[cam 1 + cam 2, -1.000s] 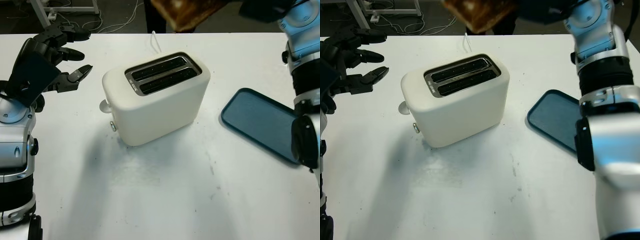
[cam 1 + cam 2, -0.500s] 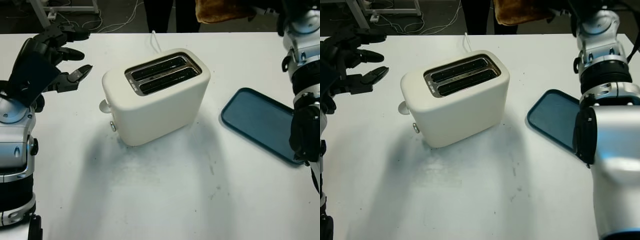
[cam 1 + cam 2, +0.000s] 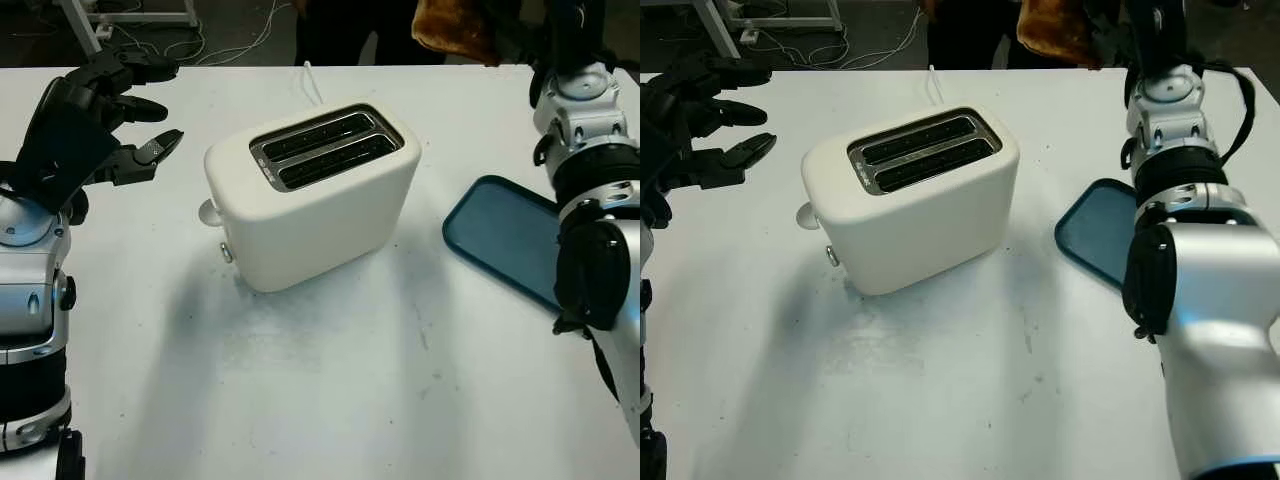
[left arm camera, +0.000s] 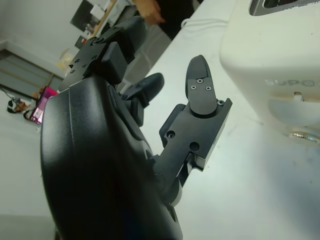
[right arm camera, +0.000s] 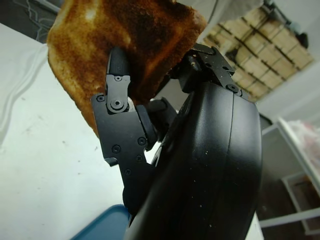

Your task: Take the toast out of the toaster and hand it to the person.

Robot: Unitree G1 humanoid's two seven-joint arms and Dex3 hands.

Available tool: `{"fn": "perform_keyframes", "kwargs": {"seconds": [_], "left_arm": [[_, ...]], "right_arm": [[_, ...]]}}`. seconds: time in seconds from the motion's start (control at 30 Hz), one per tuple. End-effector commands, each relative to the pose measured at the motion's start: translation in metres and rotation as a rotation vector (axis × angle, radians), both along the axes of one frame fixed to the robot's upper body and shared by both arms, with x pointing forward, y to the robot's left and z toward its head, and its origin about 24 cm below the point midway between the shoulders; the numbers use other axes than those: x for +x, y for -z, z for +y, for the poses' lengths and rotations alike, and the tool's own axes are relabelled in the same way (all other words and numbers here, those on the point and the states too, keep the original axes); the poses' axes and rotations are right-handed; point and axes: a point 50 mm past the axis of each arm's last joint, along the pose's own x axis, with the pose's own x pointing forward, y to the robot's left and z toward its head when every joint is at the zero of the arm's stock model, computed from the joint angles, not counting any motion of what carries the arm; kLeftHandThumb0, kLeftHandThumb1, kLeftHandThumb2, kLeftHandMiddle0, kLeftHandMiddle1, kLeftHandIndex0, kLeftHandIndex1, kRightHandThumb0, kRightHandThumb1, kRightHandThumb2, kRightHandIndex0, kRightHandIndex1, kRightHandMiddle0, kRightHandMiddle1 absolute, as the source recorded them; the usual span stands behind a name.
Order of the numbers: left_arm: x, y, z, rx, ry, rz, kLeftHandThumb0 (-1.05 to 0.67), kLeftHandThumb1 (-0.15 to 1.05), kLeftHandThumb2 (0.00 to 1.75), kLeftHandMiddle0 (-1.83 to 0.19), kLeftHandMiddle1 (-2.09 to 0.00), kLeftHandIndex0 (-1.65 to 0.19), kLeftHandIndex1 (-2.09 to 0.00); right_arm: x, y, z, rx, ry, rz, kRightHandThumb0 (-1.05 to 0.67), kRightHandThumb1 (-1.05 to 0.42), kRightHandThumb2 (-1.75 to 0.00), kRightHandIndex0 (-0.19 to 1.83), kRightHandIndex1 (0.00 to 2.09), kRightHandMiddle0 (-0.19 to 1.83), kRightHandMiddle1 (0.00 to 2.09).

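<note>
- Fingers [image 5: 118, 82] of the right hand [image 5: 165, 125] are clamped on the toast [image 5: 120, 50], one black finger pressed across its browned face; the slice is held high above the far edge of the bench, beyond the toaster and to its right, in front of a dark-clothed person [image 3: 335, 30] standing at that edge.
- White bench [image 3: 330, 400] carries the rest.
- Cream two-slot toaster [image 3: 315, 195] stands near the middle of the bench, turned at an angle, both slots showing dark, its lever [image 3: 208, 212] and a small knob on the end facing the left arm.
- Blue tray [image 3: 500, 235] lies flat to the right of the toaster, apart from it.
- Left hand [image 3: 85, 125] is open, raised over the bench to the left of the toaster, holding nothing.
</note>
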Motion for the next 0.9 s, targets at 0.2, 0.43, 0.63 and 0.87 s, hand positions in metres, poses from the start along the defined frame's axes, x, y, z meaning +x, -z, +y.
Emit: {"fn": "perform_keyframes", "kwargs": {"seconds": [0.2, 0.43, 0.63, 0.87], "left_arm": [[-0.001, 0.0, -0.001, -0.003, 0.005, 0.0, -0.08, 0.64, 0.59, -0.21, -1.0, -0.34, -0.6], [-0.001, 0.0, 0.0, -0.001, 0.013, -0.004, -0.07, 0.63, 0.61, -0.21, -1.0, -0.34, -0.6], [0.0, -0.001, -0.001, -0.003, 0.014, -0.004, -0.08, 0.62, 0.63, -0.2, -1.01, -0.33, -0.6], [0.001, -0.001, -0.001, 0.0, 0.021, -0.01, -0.08, 0.61, 0.65, -0.2, -1.03, -0.34, -0.61]], "right_arm": [[0.0, 0.022, -0.001, -0.059, 0.116, 0.094, -0.16, -0.92, -0.39, 0.67, 1.75, 0.25, 1.75], [0.0, 0.033, 0.004, -0.013, 0.129, 0.122, -0.18, -0.92, -0.36, 0.58, 1.75, 0.18, 1.58], [0.0, 0.045, 0.01, 0.024, 0.095, 0.149, -0.12, -0.92, -0.33, 0.49, 1.75, 0.21, 1.38], [-0.001, 0.057, 0.017, -0.062, 0.07, 0.19, -0.14, -0.92, -0.37, 0.65, 1.75, 0.3, 1.73]]}}
